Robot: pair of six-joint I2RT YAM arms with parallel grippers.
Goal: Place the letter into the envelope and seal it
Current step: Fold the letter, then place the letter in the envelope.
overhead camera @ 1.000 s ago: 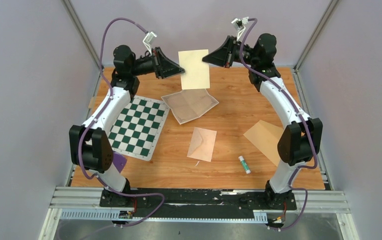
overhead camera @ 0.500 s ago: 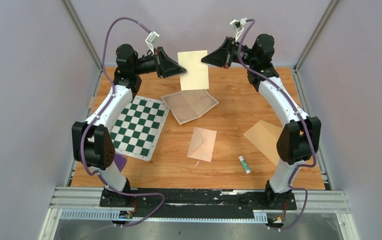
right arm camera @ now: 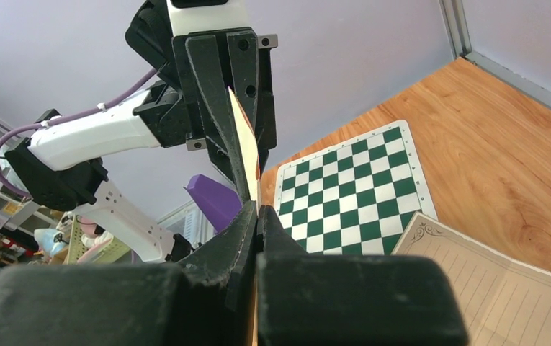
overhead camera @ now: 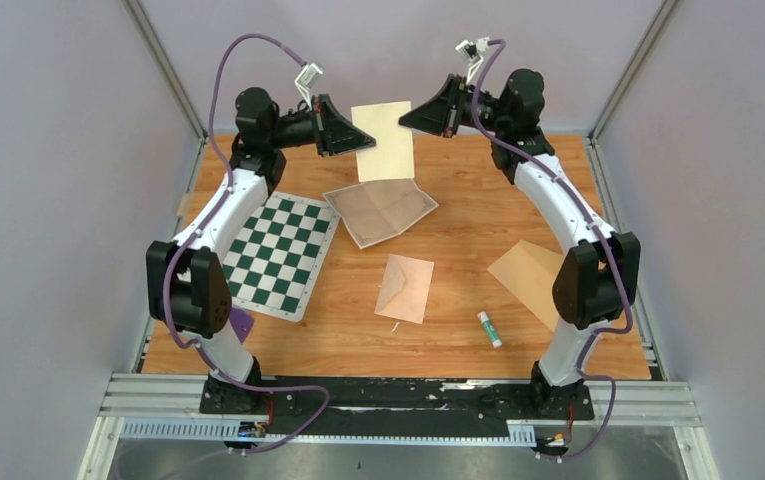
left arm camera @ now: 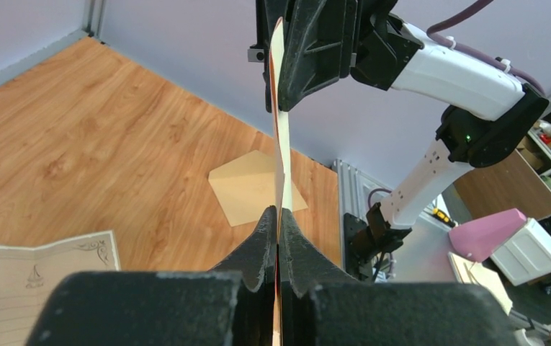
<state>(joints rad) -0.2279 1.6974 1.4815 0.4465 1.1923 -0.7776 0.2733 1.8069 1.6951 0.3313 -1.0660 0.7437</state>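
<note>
The task looks to be at an early stage: the letter (overhead camera: 380, 212) lies flat and unfolded on the table (overhead camera: 478, 200), near the back and just right of the chessboard mat (overhead camera: 278, 254), and no arm touches it. Above it, at the rear of the table, a plain cream rectangle (overhead camera: 383, 140) hangs upright in the air. I take it for the envelope, though no flap or opening shows. The left jaws are pinched together on its left edge and the right jaws on its upper right corner; both wrist views show the thin edge clamped between the fingertips. Nothing has gone inside anything yet. What remains, by my reading, is to fold the letter, open the envelope, slip it in, and seal it. The glue stick (overhead camera: 489, 328) lies untouched near the front.
</note>
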